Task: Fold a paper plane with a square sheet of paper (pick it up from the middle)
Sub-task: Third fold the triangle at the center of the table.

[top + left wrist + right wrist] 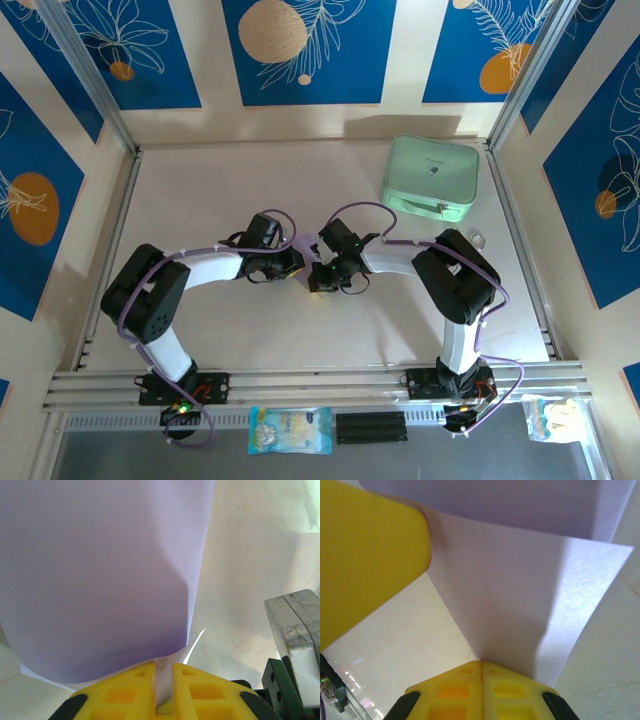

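Lilac and thin, the sheet of paper (100,570) is up off the table (250,330) near its middle, held between the two arms where their tips meet. From above it is almost wholly hidden by the wrists; just a pale sliver shows between them, too small to tell its shape.

The left wrist view has the sheet standing close to the lens, so its top and left side are cut off. Its right edge runs straight down and a soft shadow falls across the lower part. The bottom of the sheet drops into the slot of the left gripper (163,672), whose yellow fingers stand narrow, a slim gap between them with paper in it. I cannot tell whether the pads are pressing the paper or just flanking it. At the right edge of that view sits a grey block (295,625) on dark green parts, cut off; I cannot tell what it is.

The right gripper (481,666) is pinched tight on a lower edge of the sheet, its fingers meeting with no gap. Above it the paper bends into two planes along a line near the top. A big blurred yellow finger (365,555) of the other arm touches the sheet at the upper left.

A mint-green case (430,178) lies flat near the far right corner of the table, well apart from the arms
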